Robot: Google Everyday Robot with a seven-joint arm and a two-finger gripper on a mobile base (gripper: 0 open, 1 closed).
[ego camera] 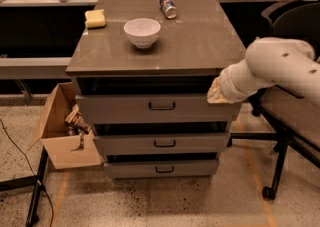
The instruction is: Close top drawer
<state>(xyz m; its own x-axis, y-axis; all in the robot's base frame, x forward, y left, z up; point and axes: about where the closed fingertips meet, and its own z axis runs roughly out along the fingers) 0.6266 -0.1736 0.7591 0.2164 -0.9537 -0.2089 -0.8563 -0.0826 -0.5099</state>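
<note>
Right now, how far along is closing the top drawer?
Done: the gripper is at the right end of the top drawer front, well away from the handle.
In hand: moving the gripper up and right, away from the drawer.
Left: nearly all the travel. The drawer is pulled out, with a dark gap open between its front and the countertop, so it has to slide in until that gap closes.
</note>
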